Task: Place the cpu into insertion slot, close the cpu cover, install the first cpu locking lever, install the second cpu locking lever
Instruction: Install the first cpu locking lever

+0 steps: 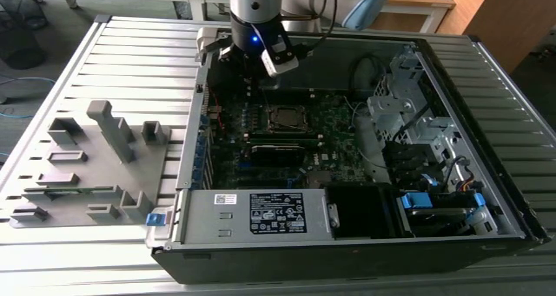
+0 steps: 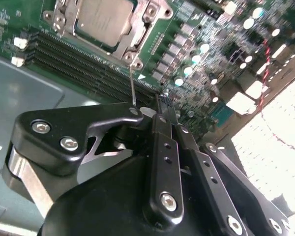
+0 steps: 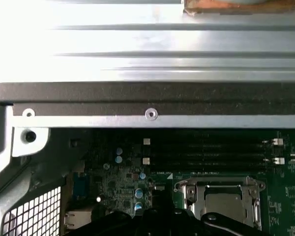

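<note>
1. In the second wrist view the gripper point(image 2: 161, 103) sits closest, its two black fingers point(image 2: 163, 147) drawn together at the tips with nothing seen between them.
2. Just beside the fingertips a thin metal lever point(image 2: 132, 86) stands upright, rising from a corner of the socket. I cannot tell whether it touches the gripper.
3. Beyond the lever run the long black memory slots point(image 2: 73, 59), lying side by side on the green motherboard point(image 2: 196, 44).
4. Past those slots lies the cpu point(image 2: 105, 17), its dull silver top facing up, seated in the insertion slot point(image 1: 285, 118).
5. The cpu cover point(image 2: 140, 32) lies flat around the cpu as a silvery frame, down on the socket in both wrist views.
6. In the exterior view the arm hangs over the far part of the board, near the socket and above it.
7. The board sits inside an open computer case point(image 1: 347, 260), with a labelled power supply point(image 1: 260, 211) along its near side.
8. The case lies on a slatted metal table point(image 1: 130, 55). A grey fixture block point(image 1: 104, 146) rests at the exterior view's left, apart from the case.
</note>
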Robot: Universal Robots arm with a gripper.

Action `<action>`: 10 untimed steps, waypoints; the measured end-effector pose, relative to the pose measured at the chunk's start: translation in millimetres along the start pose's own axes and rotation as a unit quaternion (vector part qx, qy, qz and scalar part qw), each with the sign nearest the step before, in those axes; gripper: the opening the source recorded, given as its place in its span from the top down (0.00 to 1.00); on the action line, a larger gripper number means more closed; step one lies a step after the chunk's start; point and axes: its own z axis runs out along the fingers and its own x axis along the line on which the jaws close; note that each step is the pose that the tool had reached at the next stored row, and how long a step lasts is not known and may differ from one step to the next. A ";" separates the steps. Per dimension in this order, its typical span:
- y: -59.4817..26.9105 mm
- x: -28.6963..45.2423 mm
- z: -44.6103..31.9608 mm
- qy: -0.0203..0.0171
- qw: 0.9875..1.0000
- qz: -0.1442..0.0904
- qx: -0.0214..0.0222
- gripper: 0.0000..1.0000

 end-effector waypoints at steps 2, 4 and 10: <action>0.0 0.0 0.0 0.000 1.000 0.000 -0.009 0.90; 0.0 0.0 0.0 -0.001 1.000 0.000 -0.020 0.90; 0.0 -0.6 0.0 -0.001 1.000 0.000 -0.025 0.90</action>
